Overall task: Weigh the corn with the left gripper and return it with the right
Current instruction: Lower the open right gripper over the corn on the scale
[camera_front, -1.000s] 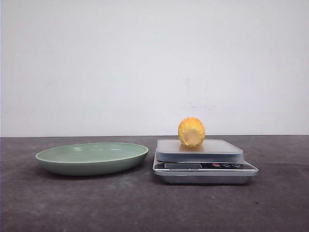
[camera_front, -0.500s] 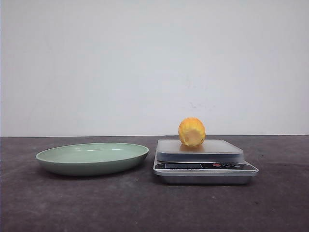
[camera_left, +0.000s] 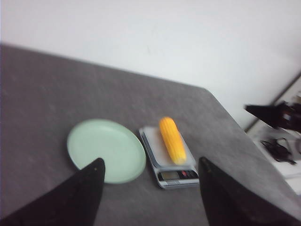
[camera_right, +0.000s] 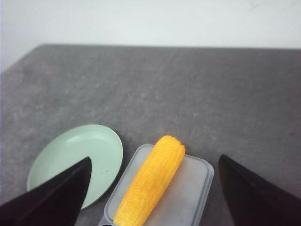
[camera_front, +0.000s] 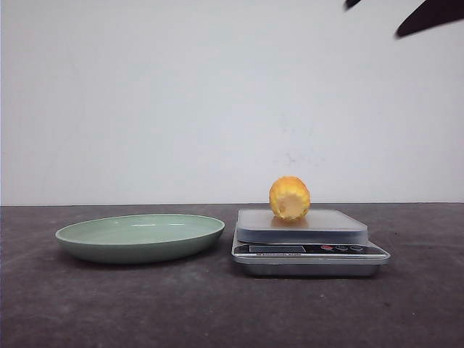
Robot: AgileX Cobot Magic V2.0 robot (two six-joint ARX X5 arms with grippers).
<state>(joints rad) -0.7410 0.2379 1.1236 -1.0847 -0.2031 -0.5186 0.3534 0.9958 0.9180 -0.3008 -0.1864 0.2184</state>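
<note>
The corn point(camera_front: 289, 198) lies on the platform of a silver kitchen scale point(camera_front: 309, 250), its paler cut end facing the front camera. The wrist views show it as a long yellow cob point(camera_right: 150, 184) point(camera_left: 171, 140) lying lengthwise on the scale. My right gripper point(camera_right: 154, 158) is open and empty, high above the corn. Its dark fingertips point(camera_front: 431, 16) show at the top right of the front view. My left gripper point(camera_left: 150, 160) is open and empty, high on the near side, out of the front view.
A shallow pale green plate point(camera_front: 140, 236) sits empty on the dark grey table left of the scale, close to it. It also shows in the left wrist view point(camera_left: 106, 149) and the right wrist view point(camera_right: 75, 157). The table's right edge point(camera_left: 235, 125) lies beyond the scale.
Dark fingertips of my right gripper have come into the top right of the front view. The corn, scale and plate have not moved.
</note>
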